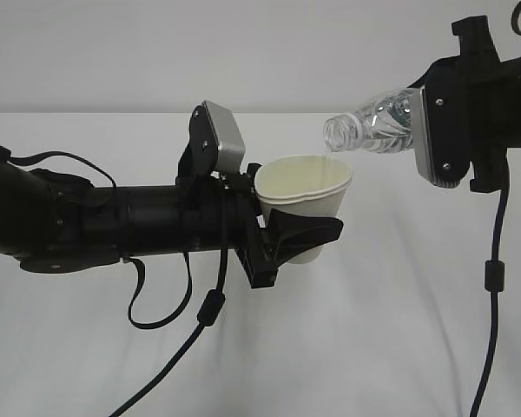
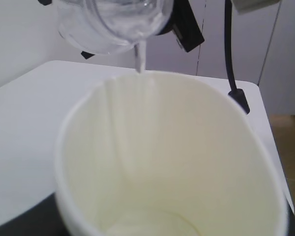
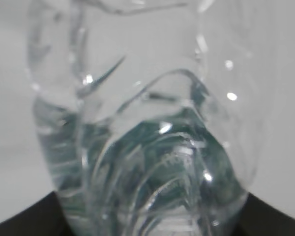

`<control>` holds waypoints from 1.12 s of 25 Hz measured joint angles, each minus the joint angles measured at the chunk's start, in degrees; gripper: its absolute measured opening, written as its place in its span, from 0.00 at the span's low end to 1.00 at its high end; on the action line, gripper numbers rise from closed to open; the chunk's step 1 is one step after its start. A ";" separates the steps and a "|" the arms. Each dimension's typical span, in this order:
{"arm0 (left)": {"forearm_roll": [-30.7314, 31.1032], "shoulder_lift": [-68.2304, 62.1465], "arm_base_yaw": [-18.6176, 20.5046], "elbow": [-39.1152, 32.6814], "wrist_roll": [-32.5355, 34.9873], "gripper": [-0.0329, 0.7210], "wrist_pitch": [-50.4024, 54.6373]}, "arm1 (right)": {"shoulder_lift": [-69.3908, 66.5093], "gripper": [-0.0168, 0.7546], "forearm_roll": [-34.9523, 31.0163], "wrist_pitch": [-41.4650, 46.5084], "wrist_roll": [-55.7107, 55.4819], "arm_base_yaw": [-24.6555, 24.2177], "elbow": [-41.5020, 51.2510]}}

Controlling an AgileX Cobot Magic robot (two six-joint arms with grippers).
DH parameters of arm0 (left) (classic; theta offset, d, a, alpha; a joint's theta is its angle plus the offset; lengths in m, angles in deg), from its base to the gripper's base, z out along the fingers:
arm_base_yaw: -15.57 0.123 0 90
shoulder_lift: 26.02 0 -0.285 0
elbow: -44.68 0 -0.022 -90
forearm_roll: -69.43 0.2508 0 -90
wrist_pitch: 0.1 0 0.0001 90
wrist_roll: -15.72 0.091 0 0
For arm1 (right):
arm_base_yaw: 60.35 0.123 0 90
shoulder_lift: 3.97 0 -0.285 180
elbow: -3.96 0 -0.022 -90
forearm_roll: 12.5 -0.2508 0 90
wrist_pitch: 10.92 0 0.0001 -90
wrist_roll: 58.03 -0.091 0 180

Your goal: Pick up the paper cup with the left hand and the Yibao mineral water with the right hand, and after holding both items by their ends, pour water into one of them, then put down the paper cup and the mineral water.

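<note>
while water runs from bottle to cup, both hang above the white surface (image 1: 399, 330).
the left hand (image 1: 300, 234) is clamped around the upright paper cup (image 1: 306, 195), squeezing its rim out of round; to the right, the right hand (image 1: 434, 130) is clamped on the yibao mineral water (image 1: 373, 126), tipped almost level just above the cup's rim, a thin stream (image 2: 140, 56) falling inside.

Above the white table we see the white paper cup (image 1: 306, 195), upright with a pale cream inside and its rim squeezed oval, held aloft beneath the mouth of the clear, uncapped Yibao mineral water (image 1: 371, 126), which is tipped almost level and sends a thin stream into it.
</note>
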State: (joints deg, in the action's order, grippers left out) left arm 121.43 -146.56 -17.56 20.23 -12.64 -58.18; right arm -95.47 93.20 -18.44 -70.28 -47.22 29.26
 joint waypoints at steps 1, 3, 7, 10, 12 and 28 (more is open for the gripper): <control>0.00 0.00 0.00 0.00 0.00 0.58 0.00 | 0.00 0.54 0.00 0.00 0.00 0.00 0.00; 0.00 0.00 0.00 0.00 0.00 0.58 0.00 | 0.00 0.54 0.00 0.00 0.00 0.00 0.00; -0.61 0.00 0.00 0.00 0.00 0.58 0.00 | 0.00 0.54 0.00 0.00 0.00 0.00 0.00; -1.11 0.00 0.00 0.00 0.00 0.58 0.00 | 0.00 0.54 0.00 0.09 0.00 0.00 0.00; -1.20 0.00 0.00 0.00 0.00 0.58 0.00 | 0.00 0.54 0.00 0.09 0.00 0.00 0.00; -1.33 0.00 0.00 0.00 0.00 0.58 -0.48 | 0.00 0.54 0.00 0.09 0.00 0.00 0.00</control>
State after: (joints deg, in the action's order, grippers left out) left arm 120.11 -146.56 -17.56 20.23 -12.64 -58.66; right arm -95.47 93.20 -18.35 -70.28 -47.22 29.26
